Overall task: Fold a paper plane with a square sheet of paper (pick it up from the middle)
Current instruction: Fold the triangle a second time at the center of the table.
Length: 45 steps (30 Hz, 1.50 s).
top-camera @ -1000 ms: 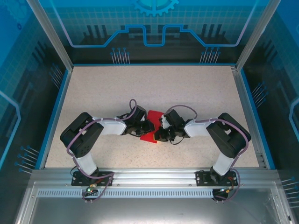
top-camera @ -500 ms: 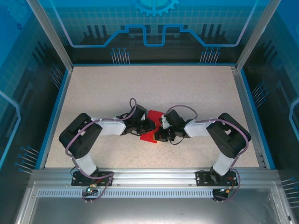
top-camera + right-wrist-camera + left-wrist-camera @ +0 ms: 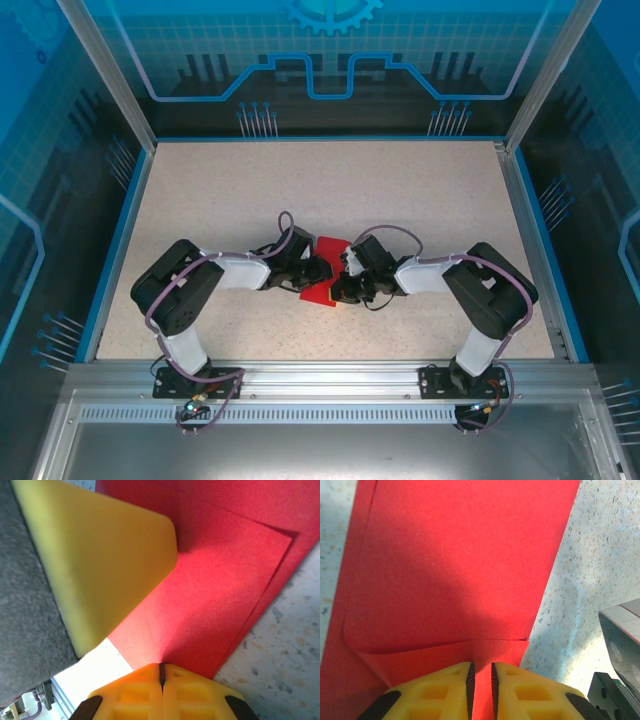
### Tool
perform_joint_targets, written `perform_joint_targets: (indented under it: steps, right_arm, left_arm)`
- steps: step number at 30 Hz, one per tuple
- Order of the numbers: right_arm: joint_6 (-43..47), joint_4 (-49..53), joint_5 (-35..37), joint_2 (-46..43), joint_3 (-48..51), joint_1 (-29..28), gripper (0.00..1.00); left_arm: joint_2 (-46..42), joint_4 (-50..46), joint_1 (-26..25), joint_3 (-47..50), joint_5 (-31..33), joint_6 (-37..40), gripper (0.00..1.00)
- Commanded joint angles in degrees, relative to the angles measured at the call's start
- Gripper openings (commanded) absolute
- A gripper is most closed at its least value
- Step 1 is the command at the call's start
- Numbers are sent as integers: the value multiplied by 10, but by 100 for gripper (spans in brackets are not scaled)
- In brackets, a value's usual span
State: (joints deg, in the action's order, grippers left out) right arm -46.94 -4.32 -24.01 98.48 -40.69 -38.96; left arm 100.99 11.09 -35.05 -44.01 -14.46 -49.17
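Item one, my left gripper (image 3: 481, 690): yellow fingers nearly together, a narrow slit between them, at the near edge of the thin bright red folded sheet of paper (image 3: 460, 570).

Item two, my right gripper (image 3: 161, 682): yellow fingers pressed fully together, tips resting on the red paper's corner, nothing between them.

Item three, the paper (image 3: 322, 272): lies mid-table between both grippers on the speckled beige tabletop (image 3: 330, 190), layers overlapping.

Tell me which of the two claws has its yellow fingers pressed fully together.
The right claw: its fingers meet with no gap, at the edge of the folded red paper sheet. The left claw shows a narrow slit.
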Motion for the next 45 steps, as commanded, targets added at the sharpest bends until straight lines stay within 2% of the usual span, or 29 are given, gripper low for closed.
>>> perform_joint_targets:
  steps: [1, 26, 33, 45]
  right_arm:
    - [12, 87, 44, 7, 26, 0, 0]
    - [12, 73, 29, 14, 29, 4, 0]
    - [13, 69, 20, 20, 25, 5, 0]
    - [15, 65, 12, 22, 9, 5, 0]
  left_arm:
    - [17, 3, 22, 9, 31, 32, 21]
    - [31, 64, 99, 42, 1, 60, 21]
    - [17, 52, 118, 31, -12, 72, 22]
    - [-86, 19, 115, 26, -55, 55, 24]
